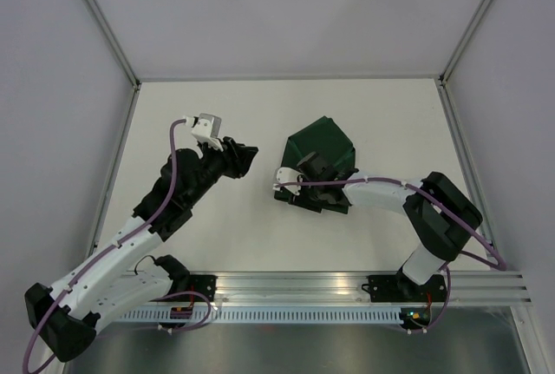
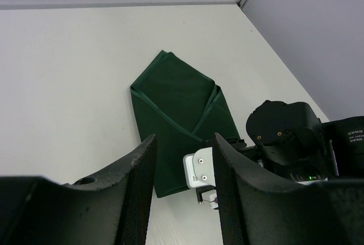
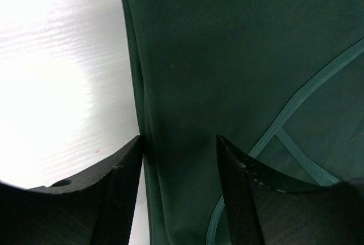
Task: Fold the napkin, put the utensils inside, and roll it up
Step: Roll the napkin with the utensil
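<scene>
The dark green napkin (image 1: 328, 144) lies folded on the white table, right of centre, with its hemmed flaps crossing on top. It also shows in the left wrist view (image 2: 170, 106) and fills the right wrist view (image 3: 227, 57). My right gripper (image 1: 299, 193) is low over the napkin's near left edge. Its jaws (image 3: 179, 162) are open, one finger at the folded edge and the other over the cloth. My left gripper (image 1: 246, 157) is open and empty, above bare table left of the napkin (image 2: 182, 168). The fork is not visible in any view.
The right arm's white wrist camera (image 2: 199, 171) and black wrist (image 2: 284, 134) sit at the napkin's near end. Grey walls (image 1: 52, 88) enclose the table on the left, back and right. An aluminium rail (image 1: 347, 283) runs along the near edge.
</scene>
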### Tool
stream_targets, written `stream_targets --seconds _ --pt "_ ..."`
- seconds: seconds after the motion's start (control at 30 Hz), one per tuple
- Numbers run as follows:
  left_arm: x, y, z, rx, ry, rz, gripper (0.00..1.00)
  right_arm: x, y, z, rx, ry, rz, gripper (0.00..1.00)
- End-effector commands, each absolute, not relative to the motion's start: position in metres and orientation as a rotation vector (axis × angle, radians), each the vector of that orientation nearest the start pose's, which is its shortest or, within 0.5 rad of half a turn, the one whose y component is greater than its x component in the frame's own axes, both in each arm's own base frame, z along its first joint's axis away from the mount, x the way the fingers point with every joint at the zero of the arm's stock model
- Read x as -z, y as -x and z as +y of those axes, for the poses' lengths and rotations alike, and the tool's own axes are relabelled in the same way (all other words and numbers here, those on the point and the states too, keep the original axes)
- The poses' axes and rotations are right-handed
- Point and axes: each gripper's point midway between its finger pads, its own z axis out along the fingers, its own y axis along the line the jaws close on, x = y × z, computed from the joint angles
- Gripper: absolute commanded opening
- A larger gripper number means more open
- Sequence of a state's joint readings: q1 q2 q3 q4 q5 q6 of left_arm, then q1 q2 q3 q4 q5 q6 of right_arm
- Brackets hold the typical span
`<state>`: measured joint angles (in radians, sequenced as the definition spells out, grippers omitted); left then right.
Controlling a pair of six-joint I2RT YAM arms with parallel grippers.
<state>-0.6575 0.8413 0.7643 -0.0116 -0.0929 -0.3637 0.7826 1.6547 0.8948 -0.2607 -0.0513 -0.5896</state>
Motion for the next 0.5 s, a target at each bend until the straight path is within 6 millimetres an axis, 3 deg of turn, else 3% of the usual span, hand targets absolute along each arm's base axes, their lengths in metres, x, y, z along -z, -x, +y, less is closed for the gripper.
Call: stream_targets --seconds 0.0,0.23,0.47 --pt "-0.298 -0.268 -0.208 0.685 -0.230 1.680 0.49 -0.006 -0.268 0.242 -0.104 1.679 1.991 0.60" --pt "-0.273 -0.268 -0.206 0.659 -0.242 1.712 0.49 0.008 -0.257 0.231 -0.097 1.720 2.008 0.46" --pt "-0.284 -0.262 -0.208 0.693 -0.277 1.616 0.48 0.021 -0.249 0.223 -0.098 1.751 2.038 0.30"
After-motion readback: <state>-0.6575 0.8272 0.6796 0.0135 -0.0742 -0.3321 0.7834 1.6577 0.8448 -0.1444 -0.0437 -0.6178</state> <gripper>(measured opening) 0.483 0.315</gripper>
